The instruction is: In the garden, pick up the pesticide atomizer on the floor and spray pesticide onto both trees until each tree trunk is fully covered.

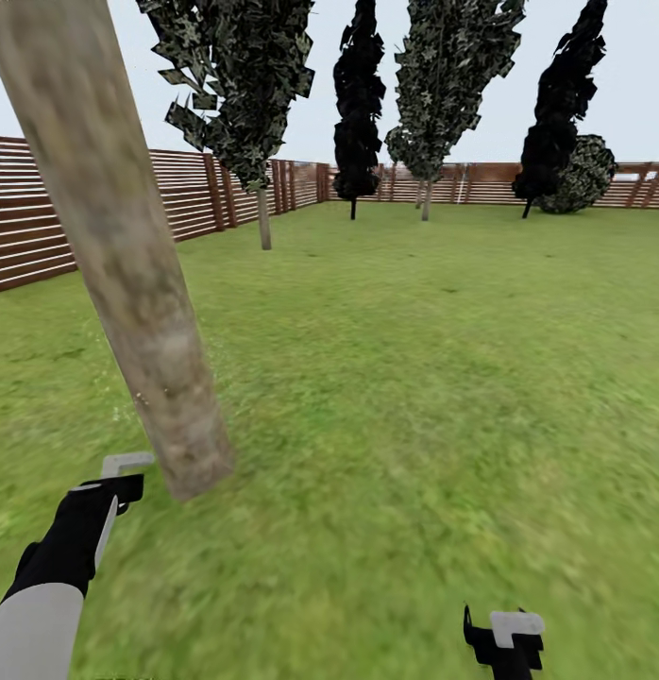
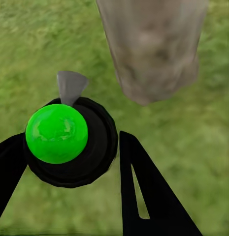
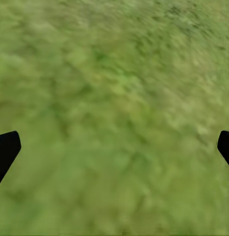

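The pesticide atomizer [image 2: 57, 133] has a bright green round top, a black collar and a grey nozzle [image 1: 126, 463]. My left gripper [image 2: 70, 162] is shut on it, one black finger on each side. Its nozzle points toward the base of a thick, leaning grey-brown tree trunk [image 1: 131, 264], which stands close in front at the left and also appears in the left wrist view [image 2: 153, 44]. Fine pale specks of spray show around the trunk. In the head view my left gripper [image 1: 120, 489] sits just left of the trunk's foot. My right gripper [image 1: 504, 642] hangs open over bare grass [image 3: 114, 98] at the lower right.
A green lawn [image 1: 443, 378] stretches ahead to a brown slatted fence [image 1: 193, 194]. Further trees stand at the back: a thin-trunked one [image 1: 263, 219], two narrow black ones [image 1: 356, 104], a leafy one [image 1: 426, 194], and a round bush [image 1: 584, 175].
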You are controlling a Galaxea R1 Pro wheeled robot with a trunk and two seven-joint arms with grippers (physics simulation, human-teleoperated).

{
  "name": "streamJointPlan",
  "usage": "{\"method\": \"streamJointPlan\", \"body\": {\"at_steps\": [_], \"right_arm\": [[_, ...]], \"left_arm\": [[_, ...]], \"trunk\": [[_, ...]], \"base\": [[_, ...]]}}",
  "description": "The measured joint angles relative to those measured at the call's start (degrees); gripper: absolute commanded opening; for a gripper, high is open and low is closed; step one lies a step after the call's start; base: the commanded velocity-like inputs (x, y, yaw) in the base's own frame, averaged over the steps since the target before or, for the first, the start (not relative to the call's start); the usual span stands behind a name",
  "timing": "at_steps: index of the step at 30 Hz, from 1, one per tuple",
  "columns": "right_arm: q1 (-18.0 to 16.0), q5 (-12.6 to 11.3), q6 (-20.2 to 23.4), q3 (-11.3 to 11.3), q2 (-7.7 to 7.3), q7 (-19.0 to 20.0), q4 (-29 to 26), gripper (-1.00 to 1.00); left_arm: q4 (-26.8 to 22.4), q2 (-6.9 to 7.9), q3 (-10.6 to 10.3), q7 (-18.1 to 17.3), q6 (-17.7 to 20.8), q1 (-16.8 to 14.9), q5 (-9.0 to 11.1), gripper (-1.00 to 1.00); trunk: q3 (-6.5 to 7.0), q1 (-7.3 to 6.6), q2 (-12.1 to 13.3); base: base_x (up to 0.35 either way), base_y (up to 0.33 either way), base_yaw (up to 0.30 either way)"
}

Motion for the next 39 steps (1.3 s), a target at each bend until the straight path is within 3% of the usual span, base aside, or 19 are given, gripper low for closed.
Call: {"method": "streamJointPlan", "body": {"at_steps": [12,15,17,19,21,23,26,28,33,39], "right_arm": [[0.0,0.0,0.0,0.0,-0.03,0.0,0.0,1.00],[0.0,-0.1,0.0,0.0,-0.16,-0.1,-0.1,1.00],[0.0,-0.1,0.0,0.0,-0.17,-0.1,-0.1,1.00],[0.0,-0.1,0.0,0.0,-0.24,-0.1,-0.1,1.00],[0.0,-0.1,0.0,-0.1,-0.26,-0.1,-0.1,1.00],[0.0,-0.1,0.0,-0.1,-0.26,-0.1,-0.1,1.00],[0.0,-0.1,0.0,-0.1,-0.26,-0.1,-0.1,1.00],[0.0,-0.1,0.0,-0.1,-0.26,-0.1,-0.1,1.00],[0.0,-0.1,0.0,0.0,-0.26,-0.1,-0.1,1.00],[0.0,-0.1,0.0,0.0,-0.26,-0.1,-0.1,1.00]], "left_arm": [[0.4,-0.41,0.1,-0.1,0.2,0.0,0.2,-1.00],[0.1,-0.38,-0.4,-1.8,2.5,-0.7,0.3,-1.00],[-0.5,0.00,-2.5,-5.5,7.7,-2.6,0.4,-1.00],[-0.9,1.00,-5.5,-8.8,11.1,-7.7,0.0,-1.00],[-0.5,4.21,-6.1,-11.1,11.6,-10.5,-0.6,-1.00],[-1.1,8.14,-6.6,-16.2,12.0,-11.2,-0.6,-1.00],[-4.5,8.00,-12.1,-17.1,13.7,-10.9,0.4,-1.00],[-7.9,7.97,-13.9,-17.2,17.9,-11.0,0.3,-1.00],[-9.1,8.40,-11.8,-17.2,19.2,-10.8,1.4,-1.00],[-9.1,8.09,-11.6,-17.1,19.0,-10.7,1.5,-1.00]], "trunk": [[0.00,0.00,0.0],[0.00,0.00,0.0],[0.01,0.00,0.0],[0.02,-0.01,0.0],[0.01,0.00,0.0],[0.00,0.00,0.0],[0.00,0.00,0.0],[0.00,0.00,0.0],[0.00,0.00,0.0],[0.00,0.00,0.0]], "base": [[0.114,-0.205,0.277],[0.005,-0.004,0.113],[0.001,-0.001,0.017],[0.000,0.000,0.002],[0.000,0.000,0.000],[0.000,0.000,0.000],[0.000,0.000,0.000],[0.085,-0.070,0.000],[0.064,-0.236,0.141],[0.001,-0.273,0.271]]}}
